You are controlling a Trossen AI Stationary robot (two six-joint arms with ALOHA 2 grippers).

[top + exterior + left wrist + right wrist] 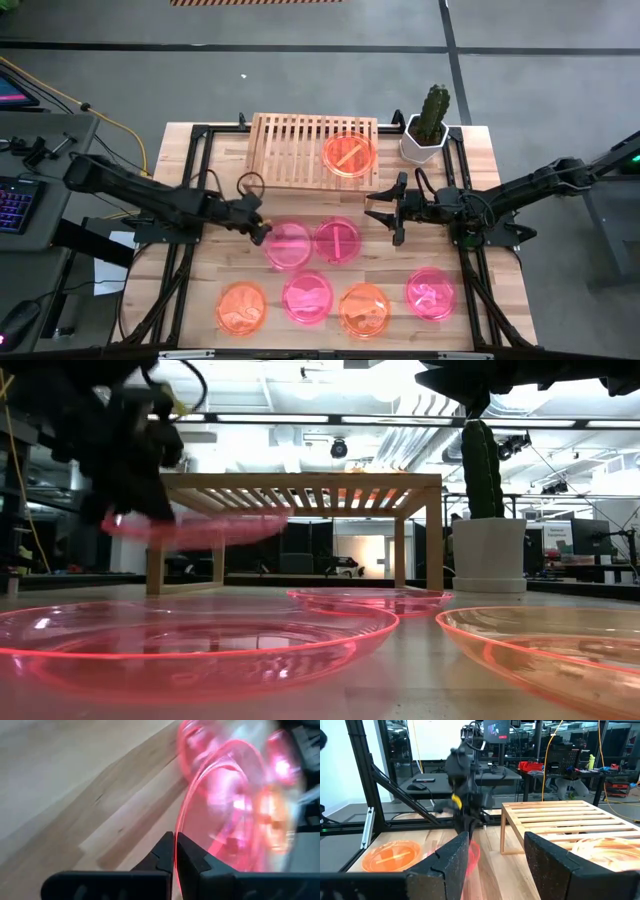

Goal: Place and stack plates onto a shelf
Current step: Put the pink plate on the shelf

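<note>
My left gripper (262, 228) is shut on a neon pink plate (290, 245), which the low view shows lifted (200, 527) in front of the light-wood shelf (300, 150). One orange plate (350, 153) lies on the right half of the shelf's slatted top. On the table lie a pink plate (337, 239) and a near row of orange (242, 306), pink (307, 296), orange (364, 308) and pink (431, 291) plates. My right gripper (378, 208) hovers open, right of the middle pink plate and near the shelf's right front corner. My left gripper pinches the pink plate's rim (181, 822) between its two fingers (162, 855), on the plate's left edge. The fingers come at it from the table's left. The plate is lifted clear of the table, roughly level, reaching out to the right of the fingers.
A cactus in a white pot (428, 125) stands at the shelf's right end. The left half of the shelf top (285, 145) is bare slats. Black frame rails (190, 190) run along both table sides. Bare wood shows between the shelf and the plates.
</note>
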